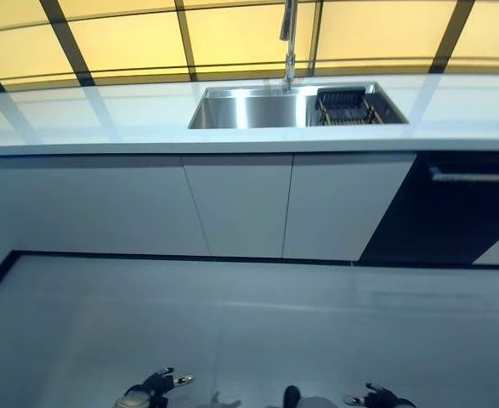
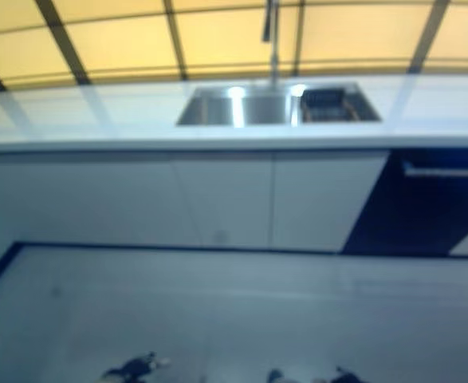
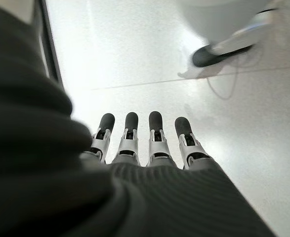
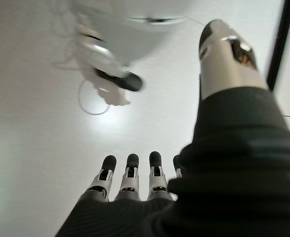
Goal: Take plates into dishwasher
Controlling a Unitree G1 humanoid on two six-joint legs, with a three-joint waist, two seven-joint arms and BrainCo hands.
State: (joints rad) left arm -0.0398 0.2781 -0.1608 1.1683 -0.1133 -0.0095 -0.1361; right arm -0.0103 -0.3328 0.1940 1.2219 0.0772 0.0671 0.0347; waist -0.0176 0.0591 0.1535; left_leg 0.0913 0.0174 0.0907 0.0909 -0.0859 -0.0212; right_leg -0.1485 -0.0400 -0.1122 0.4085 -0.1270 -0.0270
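No plates show in any view. The dishwasher (image 1: pixel 453 208) is the dark front panel with a silver bar handle (image 1: pixel 474 178) under the counter at the right, and it is closed. My left hand (image 1: pixel 151 388) hangs low at the bottom of the left eye view, empty, with its fingers (image 3: pixel 131 133) straight over the floor. My right hand (image 1: pixel 378 397) hangs at the bottom right, also empty, with straight fingers (image 4: pixel 131 173) and its thumb (image 4: pixel 226 57) held out. Both hands are far from the counter.
A white counter (image 1: pixel 104 119) runs across the back with a steel sink (image 1: pixel 249 109), a tap (image 1: pixel 288 42) and a black rack (image 1: pixel 347 106) in the sink's right basin. White cabinet doors (image 1: pixel 240 204) stand below. Grey floor (image 1: pixel 249 323) lies between me and them.
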